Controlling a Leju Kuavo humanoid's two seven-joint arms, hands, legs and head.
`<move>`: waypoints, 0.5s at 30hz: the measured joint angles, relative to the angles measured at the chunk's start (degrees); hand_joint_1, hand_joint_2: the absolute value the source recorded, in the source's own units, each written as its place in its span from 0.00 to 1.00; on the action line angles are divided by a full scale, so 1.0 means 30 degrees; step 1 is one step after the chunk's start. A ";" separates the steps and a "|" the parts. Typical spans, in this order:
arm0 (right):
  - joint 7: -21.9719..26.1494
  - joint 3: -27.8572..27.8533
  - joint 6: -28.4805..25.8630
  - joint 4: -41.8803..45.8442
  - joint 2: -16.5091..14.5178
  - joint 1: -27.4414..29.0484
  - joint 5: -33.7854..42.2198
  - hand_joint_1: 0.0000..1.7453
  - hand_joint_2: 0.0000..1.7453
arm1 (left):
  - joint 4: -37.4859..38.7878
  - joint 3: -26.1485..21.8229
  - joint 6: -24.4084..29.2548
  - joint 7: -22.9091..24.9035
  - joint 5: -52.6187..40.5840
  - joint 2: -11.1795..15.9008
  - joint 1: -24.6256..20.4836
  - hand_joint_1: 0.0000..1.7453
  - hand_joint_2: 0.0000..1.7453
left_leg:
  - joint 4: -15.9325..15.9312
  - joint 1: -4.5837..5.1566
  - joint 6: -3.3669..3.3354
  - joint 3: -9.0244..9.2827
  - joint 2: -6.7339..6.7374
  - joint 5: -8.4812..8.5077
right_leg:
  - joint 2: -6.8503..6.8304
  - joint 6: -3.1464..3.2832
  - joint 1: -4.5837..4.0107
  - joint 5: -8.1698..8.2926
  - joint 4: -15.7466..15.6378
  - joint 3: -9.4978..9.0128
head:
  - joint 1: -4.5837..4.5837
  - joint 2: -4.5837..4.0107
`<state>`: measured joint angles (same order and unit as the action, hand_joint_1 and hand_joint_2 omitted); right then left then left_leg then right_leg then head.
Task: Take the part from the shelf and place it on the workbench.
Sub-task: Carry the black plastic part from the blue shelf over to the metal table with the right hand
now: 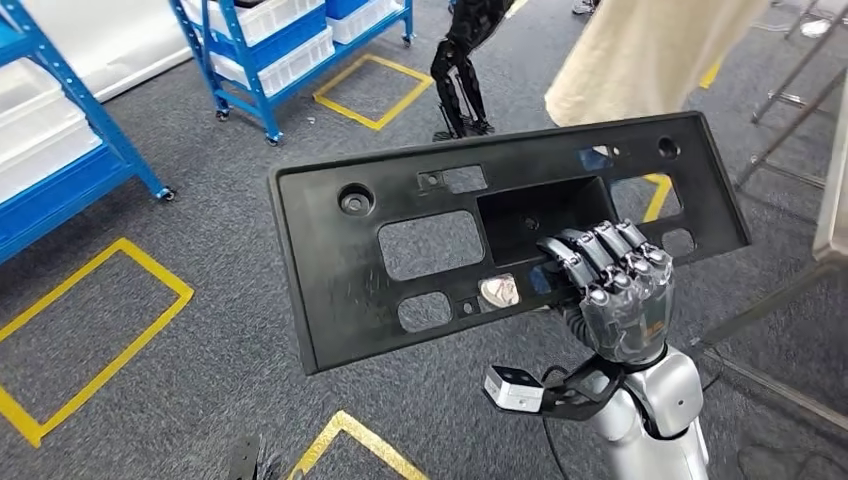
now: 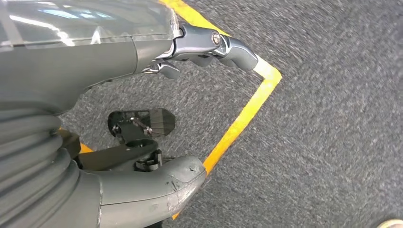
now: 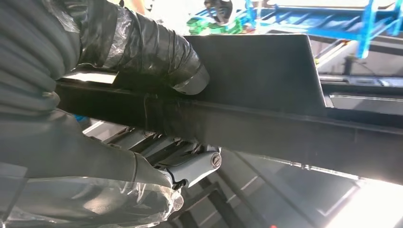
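My right hand (image 1: 612, 290) holds the part (image 1: 420, 250), a long flat black plastic panel with cutouts, carried in the air over the grey carpet (image 1: 200, 400). Fingers (image 1: 600, 255) are curled through the big recessed opening just right of the panel's middle, and in the right wrist view the thumb (image 3: 157, 52) presses the opposite face, so the edge is clamped between thumb and fingers. The grip sits a little off the panel's middle; more of the length hangs out to the left, tilted, left end lower.

My left hand (image 2: 142, 142) holds nothing and hangs over carpet and yellow floor tape (image 2: 242, 118). Fingers look loosely apart, thumb (image 2: 157, 185) well clear of the one finger I can see.

The blue shelf (image 1: 60, 170) is at the left, another blue rack (image 1: 270, 60) further back. A grey post and edge at far right (image 1: 835, 180) may be the workbench; I can't confirm. A person in a beige garment (image 1: 640, 50) stands close behind the panel's far edge.

Judgement: this is the carry step, part off the shelf, not yet placed. To do it well: keep the clamp firm, since the long overhang will want to twist in the grip; turn slowly so the free end doesn't swing into the person or shelf; level the panel before lowering; set it flat on the bench and only then let go.
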<state>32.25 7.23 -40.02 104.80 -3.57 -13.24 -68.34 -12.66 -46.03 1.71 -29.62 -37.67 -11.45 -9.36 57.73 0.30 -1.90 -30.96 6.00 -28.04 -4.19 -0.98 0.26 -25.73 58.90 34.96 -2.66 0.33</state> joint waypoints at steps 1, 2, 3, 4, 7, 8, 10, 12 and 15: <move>-0.0013 0.0000 0.0000 0.0004 0.0000 0.0007 -0.0004 1.00 1.00 | 0.0000 0.0002 -0.0007 0.0013 -0.0013 -0.0009 -0.0004 0.00 1.00 | 0.0002 0.0038 0.0090 0.0029 0.0177 -0.0034 | 0.0242 0.0091 -0.0037 0.0054 -0.0006 0.0032 | 0.0004 0.0000; -0.0026 0.0000 -0.0002 0.0016 0.0002 0.0014 -0.0004 1.00 1.00 | 0.0000 0.0004 -0.0015 0.0027 -0.0027 -0.0015 -0.0004 0.00 1.00 | 0.0007 0.0028 0.0180 0.0035 0.0296 -0.0101 | 0.0472 0.0188 0.0008 0.0087 -0.0053 0.0040 | 0.0002 0.0000; -0.0031 0.0000 -0.0004 0.0044 0.0002 0.0027 -0.0004 1.00 1.00 | 0.0000 0.0007 -0.0022 0.0038 -0.0046 -0.0020 -0.0010 0.00 1.00 | 0.0147 -0.0011 0.0284 0.0009 0.0098 -0.0271 | 0.0679 0.0291 0.0062 0.0142 -0.0126 0.0027 | 0.0004 0.0000; -0.0028 0.0000 -0.0005 0.0073 0.0000 0.0031 -0.0004 1.00 1.00 | 0.0000 0.0011 -0.0027 0.0044 -0.0064 -0.0027 -0.0015 0.00 1.00 | 0.0582 -0.0064 0.0380 -0.0144 -0.0325 -0.0619 | 0.0881 0.0412 0.0123 0.0206 -0.0201 0.0011 | 0.0006 0.0000; -0.0004 0.0000 -0.0002 0.0118 -0.0033 0.0046 -0.0007 1.00 1.00 | 0.0000 0.0015 -0.0036 0.0049 -0.0097 -0.0026 0.0070 0.00 1.00 | 0.3993 -0.0206 0.0587 -0.1606 -0.1727 -0.2432 | 0.1494 0.0619 0.0180 0.0288 -0.0252 0.0014 | 0.0009 0.0000; 0.0007 0.0000 0.0000 0.0118 -0.0042 0.0064 -0.0009 1.00 1.00 | 0.0000 0.0015 -0.0038 0.0051 -0.0096 -0.0024 0.0126 0.00 1.00 | 0.5156 -0.0224 0.0627 -0.2160 -0.1833 -0.2828 | 0.1748 0.0632 0.0174 0.0290 -0.0224 0.0029 | 0.0007 0.0000; 0.0020 0.0000 0.0000 0.0120 -0.0042 0.0103 -0.0007 1.00 1.00 | 0.0000 0.0015 -0.0037 0.0051 -0.0091 -0.0024 0.0194 0.00 1.00 | 0.5558 -0.0286 0.0663 -0.2429 -0.1888 -0.2464 | 0.2298 0.0621 0.0177 0.0284 -0.0126 0.0057 | 0.0007 0.0000; 0.0020 -0.0002 0.0000 0.0138 -0.0042 0.0118 0.0016 1.00 1.00 | 0.0000 0.0013 -0.0035 0.0042 -0.0075 -0.0022 0.0201 0.00 1.00 | 0.3254 -0.0423 0.0663 -0.1463 -0.2299 -0.1002 | 0.2823 0.0548 0.0209 0.0243 0.0015 0.0080 | 0.0007 0.0000; 0.0035 -0.0025 0.0000 0.0184 -0.0042 0.0107 0.0075 1.00 1.00 | 0.0000 0.0007 -0.0031 0.0000 -0.0036 -0.0015 0.0198 0.00 1.00 | 0.0660 -0.0530 0.0588 -0.0374 -0.3580 -0.0118 | 0.3500 0.0192 0.0248 0.0258 0.0230 0.0329 | 0.0007 0.0000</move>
<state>32.35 7.16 -40.02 105.35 -3.69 -12.92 -68.11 -12.66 -46.01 1.62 -29.62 -37.78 -11.49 -8.76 59.71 -1.29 -0.13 -32.09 -4.74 -28.39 6.31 -0.41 1.00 -24.96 59.59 35.94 -2.63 0.33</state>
